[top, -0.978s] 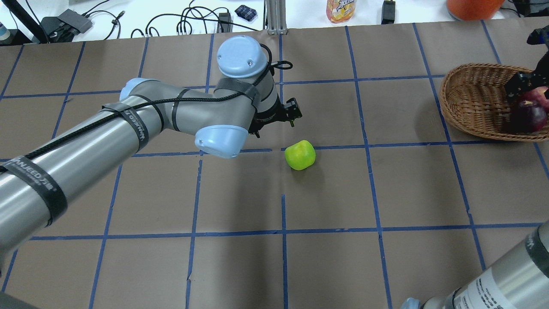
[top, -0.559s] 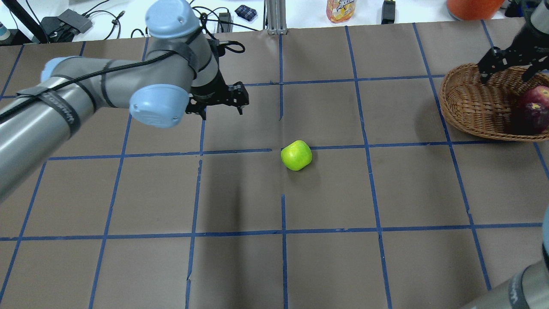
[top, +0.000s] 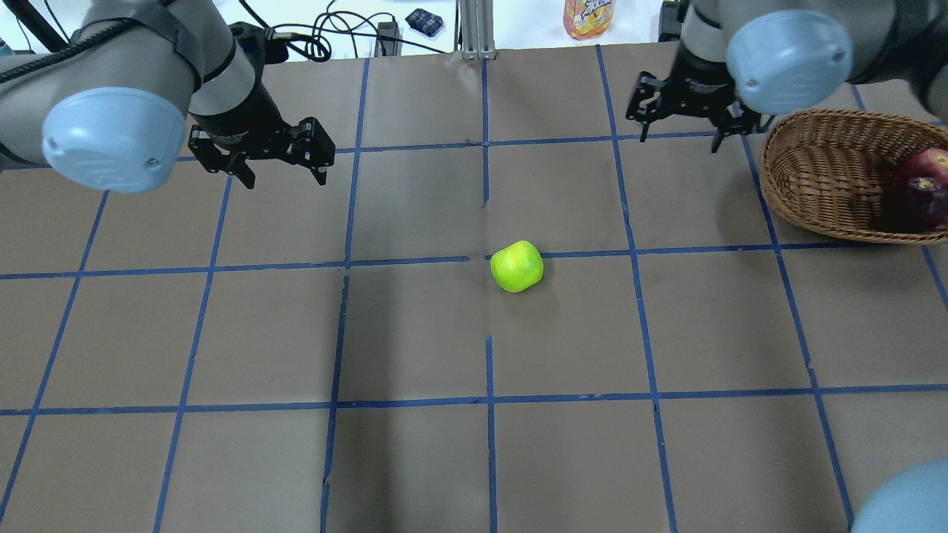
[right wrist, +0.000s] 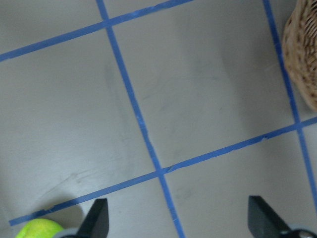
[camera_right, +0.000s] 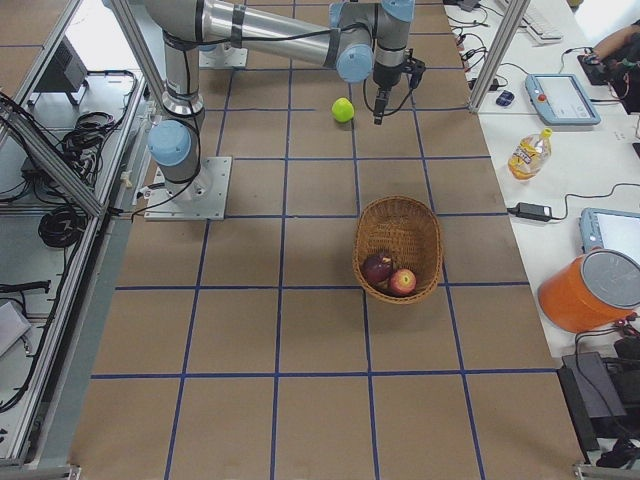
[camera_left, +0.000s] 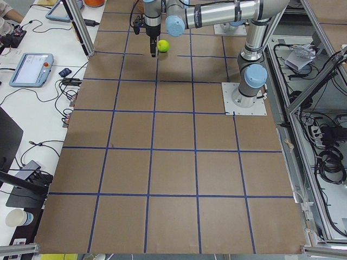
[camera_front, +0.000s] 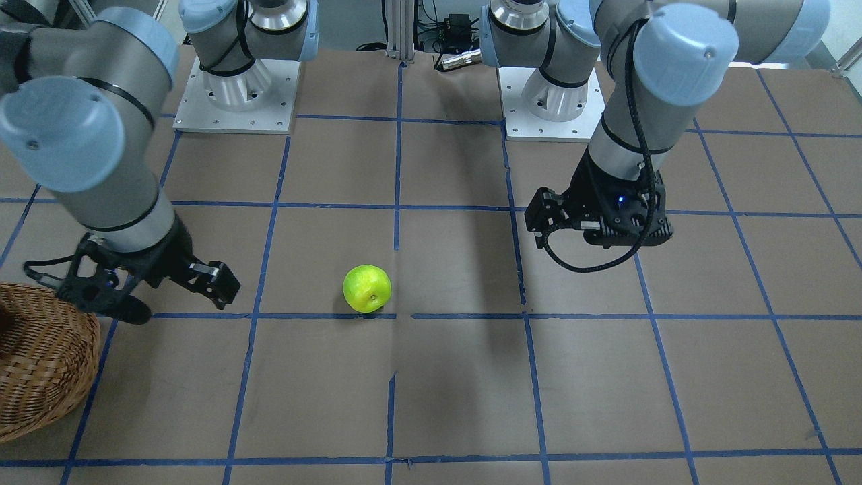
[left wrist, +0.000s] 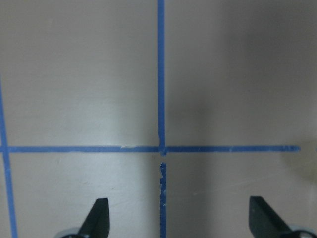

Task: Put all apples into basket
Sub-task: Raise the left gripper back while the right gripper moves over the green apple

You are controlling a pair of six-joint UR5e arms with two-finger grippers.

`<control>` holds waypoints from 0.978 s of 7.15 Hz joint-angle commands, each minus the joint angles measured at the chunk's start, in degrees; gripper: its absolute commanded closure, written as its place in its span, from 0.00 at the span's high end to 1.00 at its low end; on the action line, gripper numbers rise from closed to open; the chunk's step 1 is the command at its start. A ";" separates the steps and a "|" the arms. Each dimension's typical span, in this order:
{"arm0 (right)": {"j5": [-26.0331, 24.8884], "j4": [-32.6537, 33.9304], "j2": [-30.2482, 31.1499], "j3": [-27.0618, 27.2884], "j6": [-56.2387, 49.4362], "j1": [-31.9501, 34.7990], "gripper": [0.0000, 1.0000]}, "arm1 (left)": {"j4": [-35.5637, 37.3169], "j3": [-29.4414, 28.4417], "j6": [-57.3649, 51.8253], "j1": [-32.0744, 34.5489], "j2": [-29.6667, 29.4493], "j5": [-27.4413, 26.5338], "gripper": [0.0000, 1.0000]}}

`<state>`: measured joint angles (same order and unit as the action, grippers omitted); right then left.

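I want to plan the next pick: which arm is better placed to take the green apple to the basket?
Likely the right. The right gripper is open, nearer the green apple, and close to the basket. The left gripper, also open, is far from the basket.

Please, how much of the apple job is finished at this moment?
Done: the red apple and the maroon apple lie inside the basket. In hand: nothing; the left tool and the right tool are both open and empty, above the table. Left: the green apple sits on the table, apart from both tools, and must go into the basket.
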<state>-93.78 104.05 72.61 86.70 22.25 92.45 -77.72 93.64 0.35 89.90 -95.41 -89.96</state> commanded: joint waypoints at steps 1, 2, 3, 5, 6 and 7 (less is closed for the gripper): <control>0.09 4.46 -4.65 0.66 15.05 9.04 1.00 | -5.48 -2.48 0.00 -0.69 2.77 -0.04 1.00; 2.26 5.11 -6.33 0.84 20.76 9.85 1.00 | -8.38 -4.76 0.00 -0.69 1.99 -0.13 1.00; 10.29 5.29 -7.13 0.75 25.78 9.95 1.00 | -9.11 -4.26 -0.08 -0.78 2.68 -0.13 1.00; 12.75 5.29 -8.71 2.15 26.53 10.03 1.00 | -9.29 -3.82 -0.17 -0.78 2.68 -0.22 1.00; 12.40 5.90 -8.28 3.20 25.49 10.38 1.00 | -9.29 -3.21 -0.17 -0.78 2.68 -0.31 1.00; 12.39 9.82 -8.71 3.91 21.13 11.52 1.00 | -9.29 -2.33 -0.17 -0.87 3.03 -0.31 1.00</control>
<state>-81.46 110.69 64.20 89.57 46.92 102.97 -86.98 90.43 0.19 89.09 -92.63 -90.22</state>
